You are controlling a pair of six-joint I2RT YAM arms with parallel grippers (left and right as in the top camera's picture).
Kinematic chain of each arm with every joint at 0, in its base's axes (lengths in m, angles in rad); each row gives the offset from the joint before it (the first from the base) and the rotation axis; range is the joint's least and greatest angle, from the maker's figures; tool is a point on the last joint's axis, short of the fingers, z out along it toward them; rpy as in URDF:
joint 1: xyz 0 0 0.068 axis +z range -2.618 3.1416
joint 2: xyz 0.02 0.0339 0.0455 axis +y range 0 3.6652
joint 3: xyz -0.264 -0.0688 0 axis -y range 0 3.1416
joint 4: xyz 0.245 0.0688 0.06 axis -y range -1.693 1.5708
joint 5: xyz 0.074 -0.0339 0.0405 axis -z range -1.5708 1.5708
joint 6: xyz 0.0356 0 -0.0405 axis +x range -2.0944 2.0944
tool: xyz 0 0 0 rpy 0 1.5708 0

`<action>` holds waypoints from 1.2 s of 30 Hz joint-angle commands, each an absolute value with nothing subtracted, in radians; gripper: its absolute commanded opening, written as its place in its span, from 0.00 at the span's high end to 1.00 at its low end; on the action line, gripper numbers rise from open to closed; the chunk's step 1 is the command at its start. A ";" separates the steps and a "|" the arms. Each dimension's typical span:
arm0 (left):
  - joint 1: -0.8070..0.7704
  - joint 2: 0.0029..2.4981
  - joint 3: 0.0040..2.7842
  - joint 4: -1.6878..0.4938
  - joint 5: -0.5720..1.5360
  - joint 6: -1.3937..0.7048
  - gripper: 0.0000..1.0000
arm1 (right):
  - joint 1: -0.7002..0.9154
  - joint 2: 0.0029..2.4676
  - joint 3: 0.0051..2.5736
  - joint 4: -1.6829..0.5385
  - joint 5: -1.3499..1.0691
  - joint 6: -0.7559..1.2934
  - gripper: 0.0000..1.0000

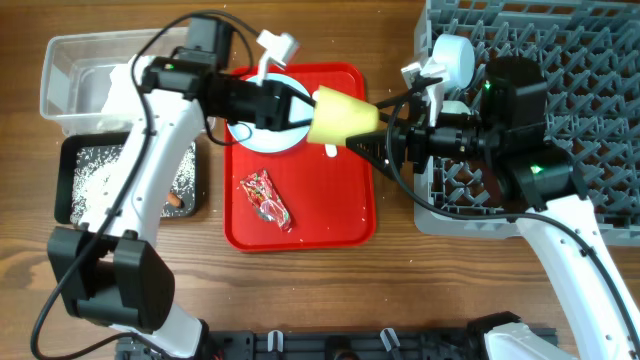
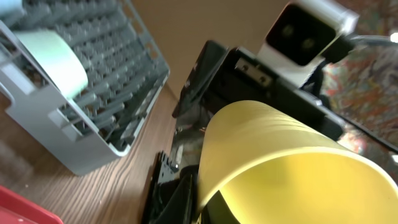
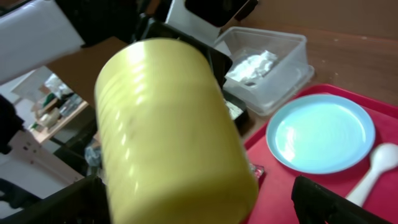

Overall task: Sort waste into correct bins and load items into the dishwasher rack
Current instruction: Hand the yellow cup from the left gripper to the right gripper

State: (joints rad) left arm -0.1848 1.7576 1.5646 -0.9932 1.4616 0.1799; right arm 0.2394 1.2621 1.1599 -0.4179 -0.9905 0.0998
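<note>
My left gripper (image 1: 305, 105) (image 2: 202, 202) is shut on the rim of the yellow cup (image 1: 345, 117) (image 2: 286, 168) (image 3: 174, 137). It holds the cup on its side in the air, over the right part of the red tray (image 1: 340, 220). From the right, my right gripper (image 1: 375, 135) (image 3: 186, 205) stands open, one finger on each side of the cup's closed end, gaps showing. The pale blue plate (image 1: 262, 138) (image 3: 320, 134) lies on the red tray with the white spoon (image 3: 373, 168) beside it. A red-and-white wrapper (image 1: 265, 198) lies lower on that tray. The grey dishwasher rack (image 1: 560, 60) (image 2: 93, 124) holds a pale bowl (image 1: 455, 55) (image 2: 53, 59).
At the far left stands the clear tub (image 1: 85, 80) (image 3: 292, 46) with a white napkin (image 3: 255, 65) in it. In front of it the black tray (image 1: 72, 150) holds rice grains (image 1: 95, 180) and an orange carrot (image 1: 178, 200). Bare wooden table lies along the front.
</note>
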 commanded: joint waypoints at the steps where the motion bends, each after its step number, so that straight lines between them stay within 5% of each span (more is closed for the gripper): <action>1: -0.115 1.752 1.575 -0.987 1.576 0.202 0.96 | 0.236 1.268 1.156 -0.370 -1.079 0.080 0.00; 15: -0.155 1.752 1.575 -0.991 1.576 0.202 0.96 | 0.236 1.301 1.156 -0.239 -1.139 0.108 0.04; 36: -0.212 1.752 1.575 -0.964 1.576 0.202 0.96 | 0.241 1.321 1.156 -0.195 -1.214 0.107 0.27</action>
